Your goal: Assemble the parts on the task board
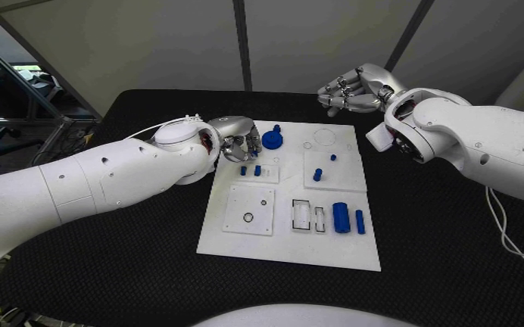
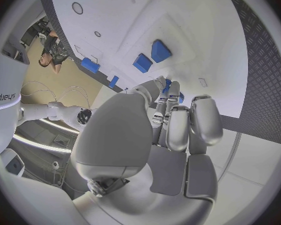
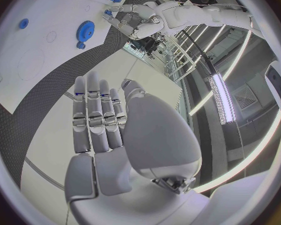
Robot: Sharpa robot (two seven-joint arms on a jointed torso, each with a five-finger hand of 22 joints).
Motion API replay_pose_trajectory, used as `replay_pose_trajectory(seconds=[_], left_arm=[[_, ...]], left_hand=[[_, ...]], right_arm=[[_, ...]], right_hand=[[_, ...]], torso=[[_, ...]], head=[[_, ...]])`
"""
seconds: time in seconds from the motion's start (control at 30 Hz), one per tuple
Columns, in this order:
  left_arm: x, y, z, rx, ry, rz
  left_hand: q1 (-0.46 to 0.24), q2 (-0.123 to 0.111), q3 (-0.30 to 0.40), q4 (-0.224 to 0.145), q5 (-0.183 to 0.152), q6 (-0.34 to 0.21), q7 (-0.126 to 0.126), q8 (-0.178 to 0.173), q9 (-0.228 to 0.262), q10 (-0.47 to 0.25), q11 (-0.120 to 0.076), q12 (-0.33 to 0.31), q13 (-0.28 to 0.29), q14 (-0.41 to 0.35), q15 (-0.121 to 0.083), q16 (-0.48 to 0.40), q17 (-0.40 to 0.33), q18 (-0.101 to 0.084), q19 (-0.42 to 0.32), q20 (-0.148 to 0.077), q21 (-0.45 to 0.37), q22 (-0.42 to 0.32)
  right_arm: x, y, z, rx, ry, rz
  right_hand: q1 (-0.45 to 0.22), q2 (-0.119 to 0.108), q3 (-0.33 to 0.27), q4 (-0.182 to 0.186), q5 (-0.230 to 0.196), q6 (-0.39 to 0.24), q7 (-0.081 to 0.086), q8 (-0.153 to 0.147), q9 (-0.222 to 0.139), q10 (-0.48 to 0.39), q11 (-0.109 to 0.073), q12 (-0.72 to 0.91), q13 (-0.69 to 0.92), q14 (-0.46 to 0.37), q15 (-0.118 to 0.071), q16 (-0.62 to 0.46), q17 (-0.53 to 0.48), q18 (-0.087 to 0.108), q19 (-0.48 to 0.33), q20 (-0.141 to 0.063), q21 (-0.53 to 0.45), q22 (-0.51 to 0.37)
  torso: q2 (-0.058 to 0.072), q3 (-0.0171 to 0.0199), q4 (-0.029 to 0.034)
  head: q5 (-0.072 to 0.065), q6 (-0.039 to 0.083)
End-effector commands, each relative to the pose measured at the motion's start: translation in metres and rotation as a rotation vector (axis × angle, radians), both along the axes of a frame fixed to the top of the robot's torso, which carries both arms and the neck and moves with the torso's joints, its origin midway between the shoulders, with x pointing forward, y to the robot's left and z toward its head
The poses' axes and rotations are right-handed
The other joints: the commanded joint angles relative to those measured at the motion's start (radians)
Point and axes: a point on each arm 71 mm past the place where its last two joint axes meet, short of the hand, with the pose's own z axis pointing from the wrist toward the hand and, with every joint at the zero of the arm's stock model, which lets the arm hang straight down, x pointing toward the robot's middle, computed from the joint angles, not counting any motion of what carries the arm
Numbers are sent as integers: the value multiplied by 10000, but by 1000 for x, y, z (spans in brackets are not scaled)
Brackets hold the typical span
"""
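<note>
Board: I see the white task board (image 1: 286, 247) in the middle of the black table (image 1: 109, 266), its long axis running from 6 to 12 o'clock in the head view, slightly tilted so the far end leans toward 1 o'clock.

Look of the board: flat white plate with raised square sub-plates, small round holes and 2 rectangular slots near its 6 o'clock end.

Gear: a blue gear (image 1: 272, 141) sits at the board's 11 o'clock corner, lying flat with a smaller blue gear just beside it (it also shows from the right wrist view (image 3: 85, 30)).

Small pegs: 2 short blue pegs (image 1: 250, 169) stand side by side at the board's 9 o'clock edge, axes upright.

Middle pegs: 1 blue peg (image 1: 318, 175) stands on the right sub-plate, with a smaller blue piece (image 1: 332, 157) just beyond it toward 12 o'clock.

Cylinder: a thick blue cylinder (image 1: 341, 217) lies at the 4 o'clock area, long axis along the board's length; a thin blue bar (image 1: 360, 222) lies parallel just beside it.

Left hand: my left hand (image 1: 239, 144) hovers at the board's 10 o'clock edge, just beside the gear, fingers curled in together (image 2: 178, 130); I cannot tell whether anything is held.

Right hand: my right hand (image 1: 351, 90) hangs beyond the board's 1 o'clock corner, well apart from the parts, fingers loosely bent and holding nothing (image 3: 100, 120).
</note>
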Motion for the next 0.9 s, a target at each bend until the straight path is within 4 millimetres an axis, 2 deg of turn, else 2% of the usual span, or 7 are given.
replay_pose_trajectory(seconds=[0.03,0.27,0.33,0.8,0.9], left_arm=[[1,0,-1,142,183,114],[2,0,-3,249,299,188],[2,-1,-3,287,353,184],[2,-1,-5,434,504,269],[2,-1,-5,431,498,271]], left_hand=[[-145,-6,29,-13,-14,75,5,-71,-13,77,-2,-40,15,79,22,68,-5,-1190,26,40,48,488],[-167,-14,24,-9,-17,77,4,-77,-13,82,-3,-49,19,77,22,66,-14,-1191,27,41,48,490],[-171,-13,24,-9,-18,80,1,-78,-13,86,-5,-50,20,77,22,65,-18,-1191,28,42,49,491],[-184,-14,27,-16,-19,83,-13,-89,-14,102,-14,-60,30,69,18,56,-47,-1194,37,41,67,505],[-281,-78,13,-20,-21,-65,28,-217,-57,44,17,-162,35,72,37,72,-33,-1194,39,48,55,506]], right_arm=[[0,1,2,31,-63,97],[0,1,2,29,-56,104],[0,1,1,26,-48,114],[0,2,1,24,-40,126],[0,2,1,24,-40,122]], right_hand=[[82,-56,55,-3,45,-8,7,50,10,-22,-22,-14,-11,18,0,-62,-16,41,6,54,-57,-16],[66,-75,96,5,70,-7,8,57,11,-14,-22,-10,-23,29,0,-70,-18,40,17,52,-65,-20],[66,-75,96,5,70,-7,8,57,11,-14,-22,-10,-23,29,0,-70,-18,40,17,52,-65,-20],[66,-75,96,5,70,-7,8,57,11,-14,-22,-10,-23,29,0,-70,-18,40,17,52,-65,-20],[53,-83,108,12,74,-7,9,58,11,-11,-21,-10,-28,33,1,-72,-19,39,20,52,-68,-21]], torso=[[-3,1,3],[0,-1,-2],[-6,-3,-1],[-1,-2,9],[1,-1,5]], head=[[1,-5],[-13,-7],[-53,5],[-19,-23],[-10,-28]])
